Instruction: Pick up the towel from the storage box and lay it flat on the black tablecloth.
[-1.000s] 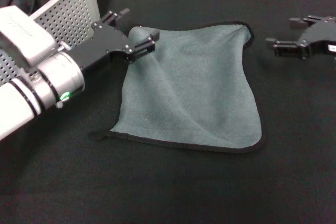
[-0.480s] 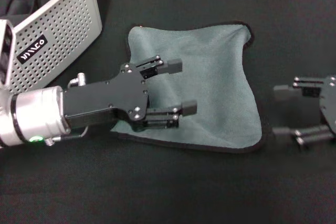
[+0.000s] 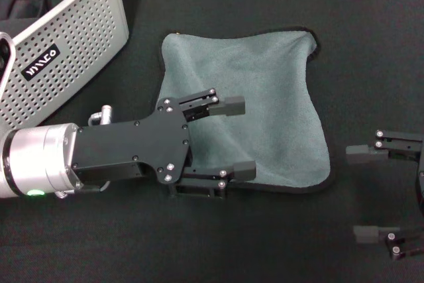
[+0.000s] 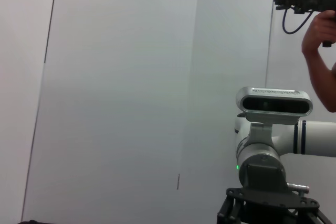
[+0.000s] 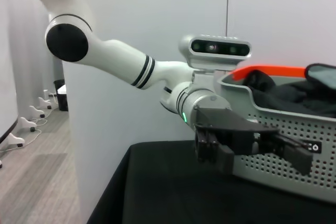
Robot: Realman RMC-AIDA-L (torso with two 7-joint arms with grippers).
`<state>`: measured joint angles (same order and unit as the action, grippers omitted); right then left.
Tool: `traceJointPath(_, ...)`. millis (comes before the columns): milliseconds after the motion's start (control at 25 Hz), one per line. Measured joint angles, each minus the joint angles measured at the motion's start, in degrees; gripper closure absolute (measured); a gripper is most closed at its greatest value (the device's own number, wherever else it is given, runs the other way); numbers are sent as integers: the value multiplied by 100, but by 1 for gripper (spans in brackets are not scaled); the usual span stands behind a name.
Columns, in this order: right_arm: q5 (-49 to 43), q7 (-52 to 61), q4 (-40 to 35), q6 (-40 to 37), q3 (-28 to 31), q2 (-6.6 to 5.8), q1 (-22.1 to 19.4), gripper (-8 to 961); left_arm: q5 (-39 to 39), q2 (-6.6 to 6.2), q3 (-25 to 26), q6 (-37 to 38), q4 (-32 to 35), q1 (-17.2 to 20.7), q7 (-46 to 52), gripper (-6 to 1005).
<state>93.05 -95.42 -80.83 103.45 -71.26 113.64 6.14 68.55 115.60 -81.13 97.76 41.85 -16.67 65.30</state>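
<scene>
The grey-green square towel with thin black trim lies spread on the large matte black tablecloth, out of the light grey perforated plastic storage box, which sits at the far left with dark cloth inside. Grey-green face up. Mostly flat, but a soft ridge runs diagonally across the middle and the near-left part is hidden under my arm, so I can't tell how that corner lies.

My left gripper hovers over the towel's near-left area, fingers spread wide, holding nothing. My right gripper is off the towel's near-right corner, over bare tablecloth, also wide open and empty.

Judgement: the placing is basically done; what's left is clearing out cleanly. To do that well:
- pull the left gripper back at this height, so the lower finger doesn't drag the near hem and fold it
- keep fingers open, no snagging the fabric
- keep the right one apart from the towel edge
- if the ridge matters, tug the near corners gently outward, not up

Little risk: a sideways retreat clears the near-left edge.
</scene>
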Motion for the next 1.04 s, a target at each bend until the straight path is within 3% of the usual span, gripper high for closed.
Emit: traceJointPath(1040,266,-599,611,-11,49,35,144,85,27,111,-2,138,-31,188,-185,111)
